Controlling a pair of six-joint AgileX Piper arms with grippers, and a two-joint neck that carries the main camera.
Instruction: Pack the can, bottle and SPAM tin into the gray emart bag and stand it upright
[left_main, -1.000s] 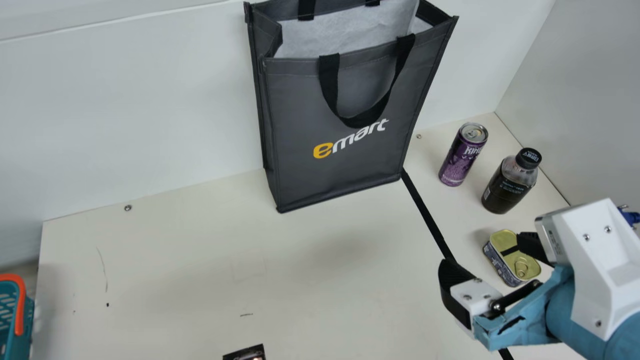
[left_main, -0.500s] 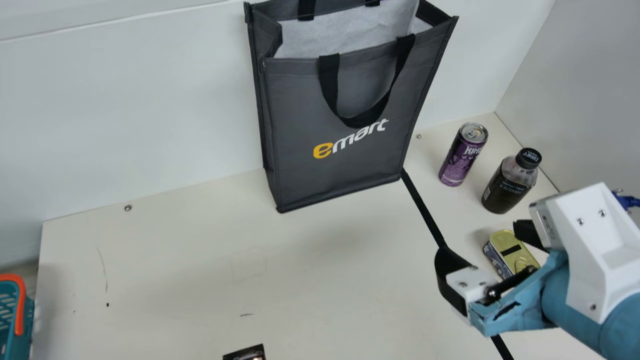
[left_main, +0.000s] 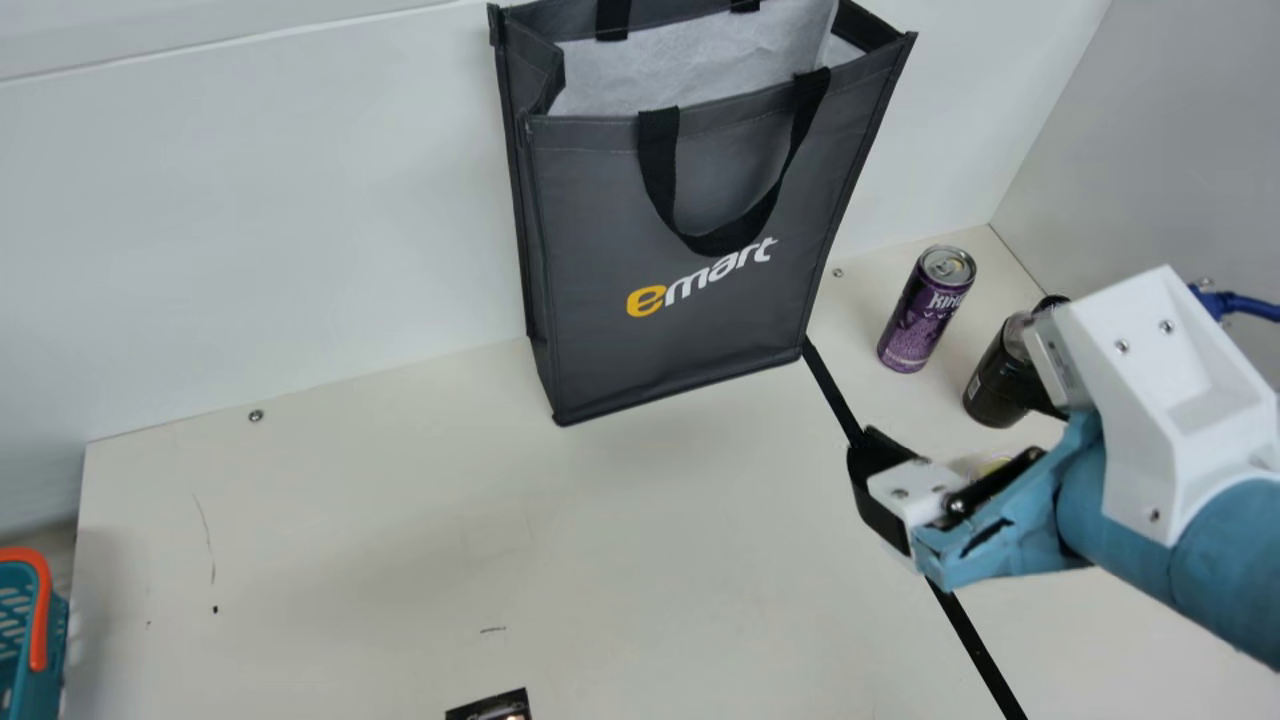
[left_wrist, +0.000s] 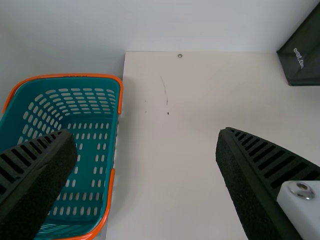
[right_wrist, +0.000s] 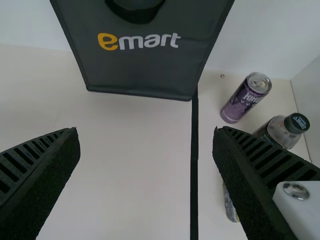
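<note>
Behind the right gripper (left_main: 932, 400) sits, probably, the tin (left_main: 994, 465).

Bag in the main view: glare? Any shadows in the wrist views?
Main view: no strong glare on the bag, only a soft shadow on the table in front. Left wrist view: soft shadow beside the basket. Right wrist view: no hard shadows; the can shines on top.

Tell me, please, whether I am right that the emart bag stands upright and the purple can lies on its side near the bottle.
Not quite: the purple can stands on its base, as the main view shows. The emart bag does stand upright, and the can is near the bottle.
</note>
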